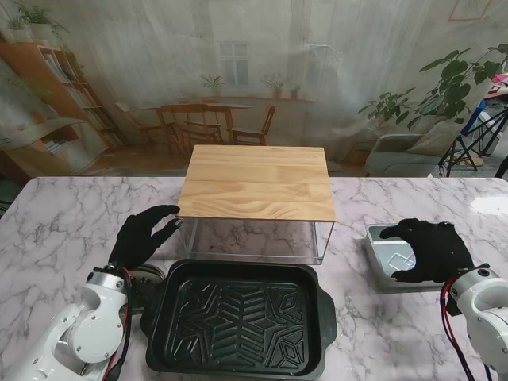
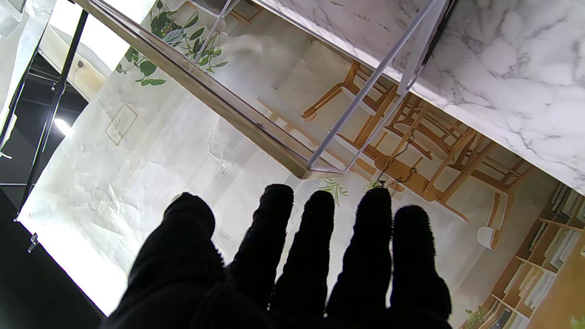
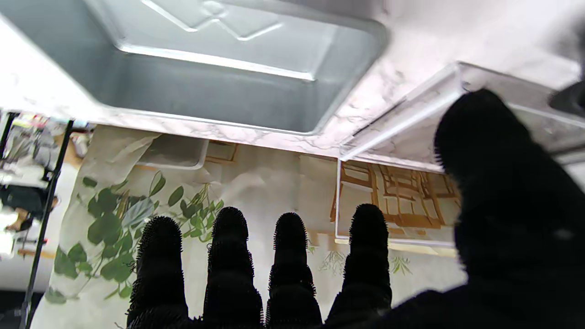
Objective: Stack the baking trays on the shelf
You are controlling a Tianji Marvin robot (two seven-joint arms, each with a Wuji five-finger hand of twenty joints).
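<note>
On the marble table [image 1: 55, 230], nearest to me, lies the dark baking tray [image 1: 238, 316], in front of the wooden shelf [image 1: 258, 181]. It looks stiff, rather heavy and smooth, so its side handles seem best for holding. Right hand [image 1: 432, 249] hovers, fingers spread, over the silver tray [image 1: 385, 252]; left hand [image 1: 143, 236] is spread and holds nothing.

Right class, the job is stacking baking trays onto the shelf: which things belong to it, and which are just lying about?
Job: dark baking tray; silver baking tray; shelf; left hand; right hand.

Lying about: round metal object beside the left wrist.
</note>
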